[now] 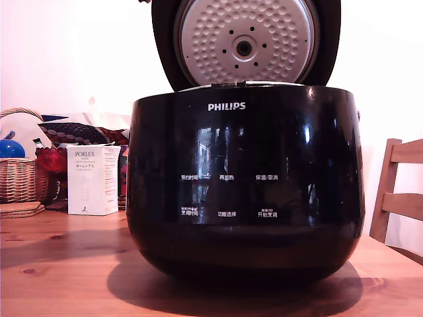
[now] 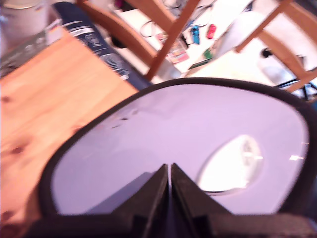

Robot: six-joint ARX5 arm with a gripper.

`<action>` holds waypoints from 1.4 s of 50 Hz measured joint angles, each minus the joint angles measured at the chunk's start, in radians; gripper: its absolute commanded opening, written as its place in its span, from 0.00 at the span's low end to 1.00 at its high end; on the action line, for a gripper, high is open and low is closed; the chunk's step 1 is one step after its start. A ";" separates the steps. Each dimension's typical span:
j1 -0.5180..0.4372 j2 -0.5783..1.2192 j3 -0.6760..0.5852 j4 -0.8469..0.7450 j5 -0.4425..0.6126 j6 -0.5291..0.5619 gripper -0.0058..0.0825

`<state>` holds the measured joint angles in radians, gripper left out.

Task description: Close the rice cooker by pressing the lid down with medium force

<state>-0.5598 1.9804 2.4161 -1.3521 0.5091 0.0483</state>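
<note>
Two views cover the moment. From the exterior view, the rice cooker (image 1: 244, 185) fills the middle of the frame, standing on the wooden bench (image 1: 59, 264). Its lid (image 1: 246, 41) is raised upright behind the pot's rim, the dimpled silver underside facing the camera, and the lid's upper edge is cut off by the frame. Bare bench lies in front of the cooker. On the exterior view's left, set well back, stand a white Porlex box (image 1: 92, 179), a wicker basket (image 1: 20, 175) and a patterned cloth bundle (image 1: 82, 133). On the exterior view's right a wooden chair (image 1: 396, 191) stands just past the bench edge. No gripper shows here.

From the wrist view, the gripper (image 2: 169, 171) appears as two dark fingers (image 2: 151, 196) pressed together with only a thin seam between them, holding nothing. Beyond them lies the lid's glossy outer dome (image 2: 188, 144), reflecting pale light; whether the fingertips touch it I cannot tell. Around the dome, the bench (image 2: 54, 94) and chair frames (image 2: 168, 34) over a cluttered floor (image 2: 198, 34) show.
</note>
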 measured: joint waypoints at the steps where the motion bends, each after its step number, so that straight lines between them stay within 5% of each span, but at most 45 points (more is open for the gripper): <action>1: 0.000 0.000 0.000 0.000 -0.004 0.000 0.04; 40: -0.010 0.105 0.000 0.002 -0.096 -0.016 0.04; 70: -0.134 0.105 -0.023 0.039 -0.152 -0.019 0.04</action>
<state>-0.6941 2.0857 2.3928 -1.3128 0.3569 0.0296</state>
